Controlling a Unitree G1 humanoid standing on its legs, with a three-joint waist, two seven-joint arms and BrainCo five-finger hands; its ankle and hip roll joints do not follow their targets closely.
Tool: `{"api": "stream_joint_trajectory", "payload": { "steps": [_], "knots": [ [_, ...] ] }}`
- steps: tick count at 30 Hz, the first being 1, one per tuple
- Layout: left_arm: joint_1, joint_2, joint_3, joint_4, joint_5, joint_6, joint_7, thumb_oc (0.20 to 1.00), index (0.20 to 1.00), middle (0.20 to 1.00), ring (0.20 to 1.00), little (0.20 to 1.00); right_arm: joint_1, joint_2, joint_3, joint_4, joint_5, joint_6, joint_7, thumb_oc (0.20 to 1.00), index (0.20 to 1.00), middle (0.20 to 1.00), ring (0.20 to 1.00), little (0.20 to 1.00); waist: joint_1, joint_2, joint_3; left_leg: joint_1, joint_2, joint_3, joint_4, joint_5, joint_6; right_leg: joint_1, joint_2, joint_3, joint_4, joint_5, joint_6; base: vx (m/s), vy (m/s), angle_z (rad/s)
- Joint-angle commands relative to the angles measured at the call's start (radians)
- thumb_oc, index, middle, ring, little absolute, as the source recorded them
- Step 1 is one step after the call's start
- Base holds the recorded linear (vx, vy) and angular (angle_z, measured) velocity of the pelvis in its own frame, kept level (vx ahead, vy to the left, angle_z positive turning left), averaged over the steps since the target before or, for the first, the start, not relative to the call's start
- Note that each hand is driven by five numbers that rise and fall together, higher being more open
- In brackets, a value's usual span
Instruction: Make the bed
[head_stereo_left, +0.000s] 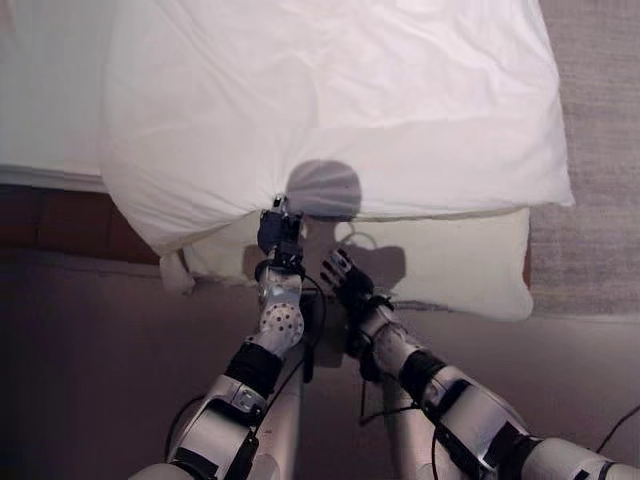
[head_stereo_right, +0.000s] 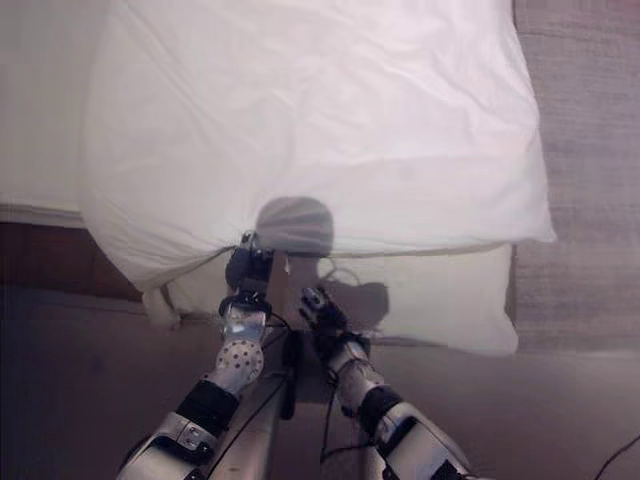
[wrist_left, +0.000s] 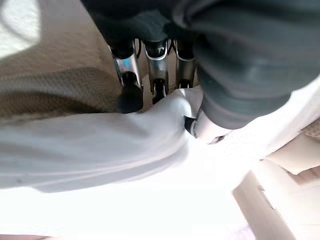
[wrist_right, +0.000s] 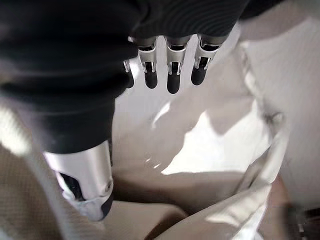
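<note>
Biggest thing on show is the white duvet (head_stereo_left: 330, 100), spread wide across the bed and reaching almost to the far edge of the head views. Its near edge hangs over the side, and left of the middle of that edge the cloth is gathered into a bunched point. Under that overhang sits the cream mattress (head_stereo_left: 450, 265), its side face showing below the duvet's hem, with a loose flap of sheet (head_stereo_left: 178, 270) dangling at its near-left corner. To the right of the bed runs a strip of grey carpet (head_stereo_left: 590, 120), and a brown floor (head_stereo_left: 80, 340) lies in front.

Now the arms, both reaching in from below. The left hand (head_stereo_left: 280, 232) is up at the duvet's edge, and in its wrist view the fingers (wrist_left: 129, 85) and thumb are curled in with a fold of white cloth pinched between them (a firm pinch, the fabric puckering around it). The right hand (head_stereo_left: 342, 275) sits just beside it, lower and in front of the mattress side. Its wrist view shows the fingers (wrist_right: 172, 75) straight and relaxed, thumb (wrist_right: 85, 185) held apart, nothing in its grasp, with pale bedding lying past the fingertips.
</note>
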Motion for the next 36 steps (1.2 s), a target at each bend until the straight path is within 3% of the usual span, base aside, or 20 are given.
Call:
{"api": "stream_joint_trajectory", "payload": {
  "steps": [1,9,14,18,21,26,36],
  "knots": [
    [-0.004,0.013,0.021,-0.172,0.047,-0.100,-0.037,0.200,0.200,0.200,0.200,0.200,0.064,0.016,-0.035,-0.056,0.051,-0.054,-0.012,1.000,1.000,1.000,1.000,1.000,0.024,0.059,-0.054,-0.027,-0.020,0.007,-0.037,0.028,-0.012,0.028,-0.043,0.034,-0.067,0.069,0.119,0.04,0.023,0.32],
    [0.016,0.042,0.082,-0.233,0.094,-0.145,0.035,0.200,0.200,0.200,0.200,0.200,0.000,-0.003,-0.188,-0.191,0.158,-0.179,-0.064,1.000,1.000,1.000,1.000,1.000,0.042,0.078,-0.053,-0.034,-0.034,-0.006,-0.018,0.015,-0.007,0.030,-0.061,0.014,-0.044,0.046,0.120,0.03,0.024,0.08],
    [0.034,0.055,0.153,-0.233,0.129,-0.175,0.079,0.200,0.200,0.200,0.200,0.200,-0.023,-0.030,-0.241,-0.296,0.141,-0.235,-0.084,1.000,1.000,1.000,1.000,1.000,0.042,0.075,-0.061,-0.039,-0.032,0.003,-0.008,0.006,-0.003,0.020,-0.060,0.025,-0.037,0.039,0.119,0.03,0.031,0.02],
    [0.037,0.056,0.159,-0.234,0.134,-0.175,0.091,0.200,0.200,0.200,0.200,0.200,-0.019,-0.037,-0.245,-0.308,0.136,-0.243,-0.091,1.000,1.000,1.000,1.000,1.000,0.042,0.073,-0.063,-0.040,-0.032,0.005,-0.007,0.004,-0.002,0.016,-0.060,0.028,-0.034,0.038,0.119,0.01,0.016,0.00],
    [0.067,0.075,0.221,-0.253,0.175,-0.187,0.142,0.200,0.200,0.200,0.200,0.200,-0.004,-0.083,-0.315,-0.394,0.117,-0.298,-0.119,1.000,1.000,1.000,1.000,1.000,0.031,0.066,-0.075,-0.049,-0.033,0.015,-0.013,0.002,0.001,-0.001,-0.060,0.034,-0.038,0.041,0.122,0.01,0.042,-0.02],
    [0.088,0.091,0.277,-0.266,0.207,-0.199,0.175,0.200,0.200,0.200,0.200,0.200,0.000,-0.120,-0.376,-0.402,0.100,-0.322,-0.146,1.000,1.000,1.000,1.000,1.000,0.022,0.067,-0.086,-0.058,-0.031,0.023,-0.021,0.000,0.005,-0.017,-0.060,0.042,-0.043,0.048,0.126,0.00,0.029,-0.04],
    [0.097,0.111,0.312,-0.277,0.235,-0.199,0.185,0.200,0.200,0.200,0.200,0.200,0.027,-0.177,-0.414,-0.377,0.055,-0.296,-0.153,1.000,1.000,1.000,1.000,1.000,0.013,0.064,-0.105,-0.070,-0.028,0.029,-0.029,0.008,0.007,-0.035,-0.059,0.047,-0.045,0.055,0.126,0.00,0.000,0.00]
  ]
}}
